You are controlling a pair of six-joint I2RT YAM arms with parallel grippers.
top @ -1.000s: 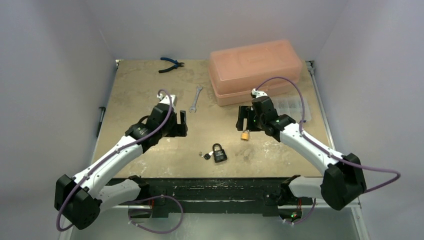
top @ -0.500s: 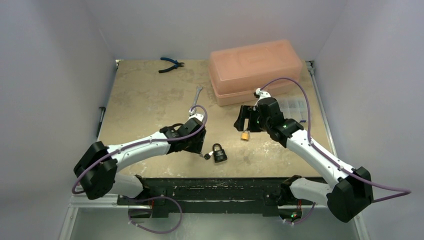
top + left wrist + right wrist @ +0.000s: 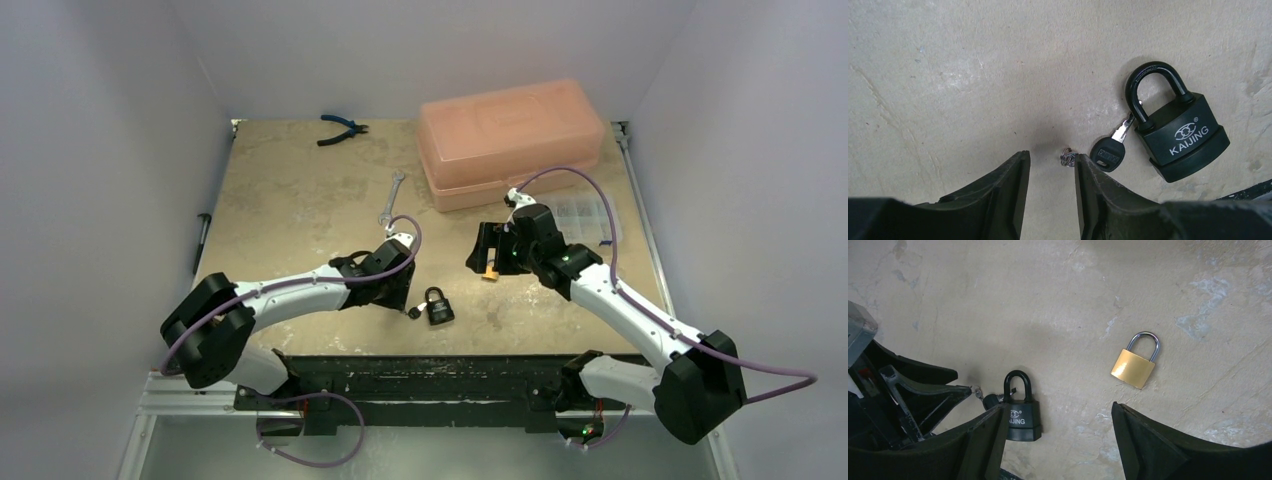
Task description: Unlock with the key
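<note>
A black padlock [image 3: 438, 306] marked KAIJING [image 3: 1180, 135] lies flat near the table's front edge, its shackle closed. The black-headed key [image 3: 1109, 150] lies against its left side, with a small key ring [image 3: 1067, 158] attached. My left gripper [image 3: 1052, 157] is low over the table just left of the key. It is open with a narrow gap, and the ring sits at the tip of its right finger [image 3: 1088, 175]. A brass padlock [image 3: 1135, 365] lies further back. My right gripper [image 3: 1057, 407] hovers wide open above it, holding nothing, with the black padlock [image 3: 1020, 412] by its left finger.
A pink plastic box [image 3: 512, 135] stands at the back right, with a clear organiser case [image 3: 585, 215] beside it. A wrench [image 3: 391, 198] lies mid-table and blue-handled pliers [image 3: 342, 127] at the back. The table's front edge runs just below the black padlock.
My left arm swung right and down from mid-table to the key beside the black padlock, and its jaws narrowed. My right gripper shifted slightly over the brass padlock and stayed open.
</note>
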